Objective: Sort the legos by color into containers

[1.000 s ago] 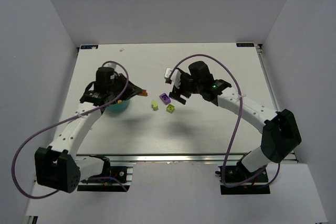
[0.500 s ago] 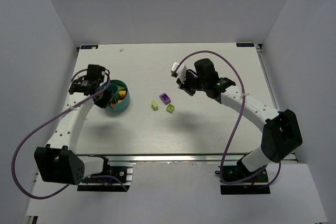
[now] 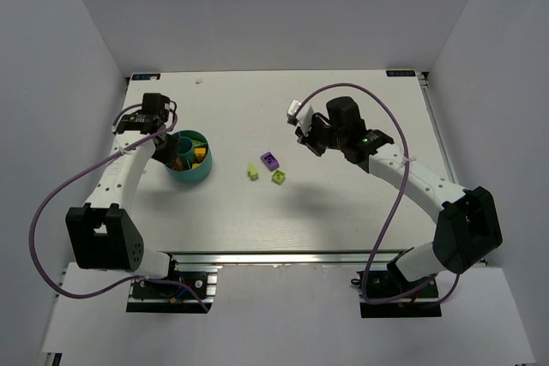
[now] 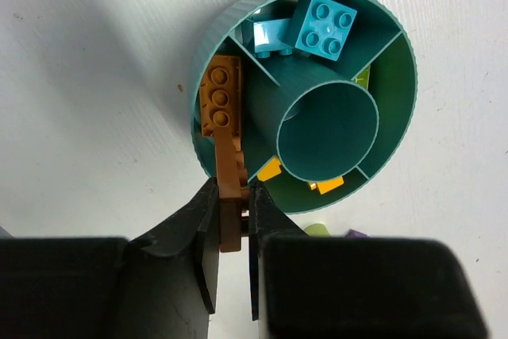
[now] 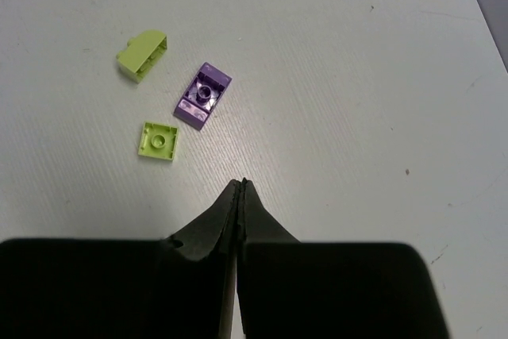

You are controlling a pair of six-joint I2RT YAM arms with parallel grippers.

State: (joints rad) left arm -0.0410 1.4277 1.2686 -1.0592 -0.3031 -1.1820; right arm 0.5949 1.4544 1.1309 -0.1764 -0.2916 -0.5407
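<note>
The left gripper (image 4: 232, 194) is clamped on one end of a long brown brick (image 4: 222, 101). The brick's far end reaches over the rim of the teal bowl (image 4: 202, 53), above another brown brick in one of its compartments. So this brick is, by the look of it, at the point of release rather than dropped. Around the bowl's central ring (image 4: 329, 129), two cyan bricks (image 4: 325, 25) share one compartment. Orange pieces (image 4: 270, 168) sit in another, and a sliver of lime (image 4: 362, 81) shows in a third.

The right gripper (image 5: 240, 188) has its fingers pressed together on nothing and hangs over the table (image 5: 357, 77). Just ahead of it lie a purple brick (image 5: 203, 95), a lime sloped brick (image 5: 141, 55) and a lime square plate (image 5: 158, 140), loose and well apart from the bowl. I judge the sort to be more than half done. Once the brown brick is let go, those three are what is left.
</note>
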